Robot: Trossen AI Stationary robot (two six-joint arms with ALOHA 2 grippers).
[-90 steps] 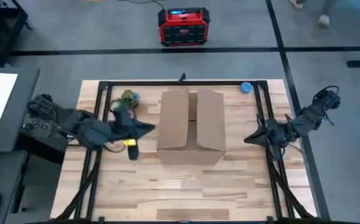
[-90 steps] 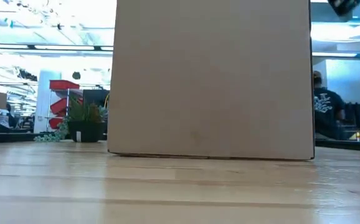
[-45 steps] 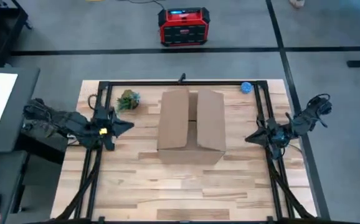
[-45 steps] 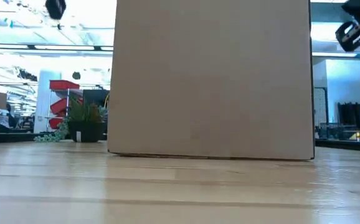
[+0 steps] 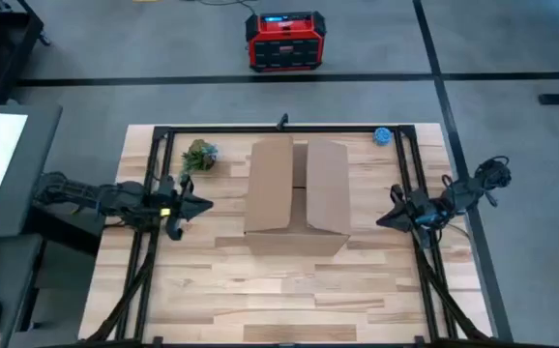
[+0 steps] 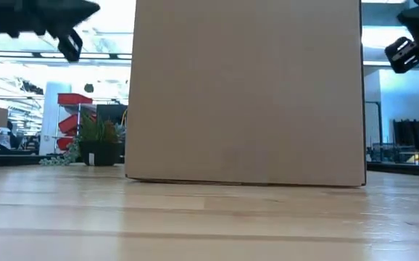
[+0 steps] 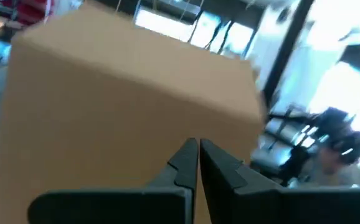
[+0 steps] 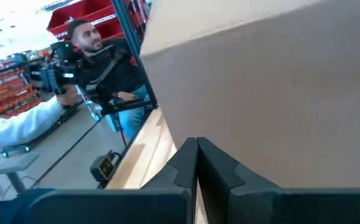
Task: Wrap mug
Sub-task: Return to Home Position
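Note:
A brown cardboard box [image 5: 297, 198] stands in the middle of the table, its top flaps closed; it fills the low view [image 6: 246, 90]. The mug is out of view. My left gripper [image 5: 207, 205] hovers shut to the left of the box, pointing at it [image 7: 198, 148]. My right gripper [image 5: 380, 220] hovers shut to the right of the box, also pointing at it [image 8: 197, 146]. Neither touches the box.
A small potted plant [image 5: 199, 155] stands at the far left, beyond my left gripper. A small blue object [image 5: 383, 136] lies near the far right corner. The black frame rails [image 5: 289, 129] run along the table's edges. Bare wood lies in front of the box.
My left gripper has drawn back from the box toward the table's left edge and come down lower. My right gripper has also sunk a little beside the box. The box has stayed where it was.

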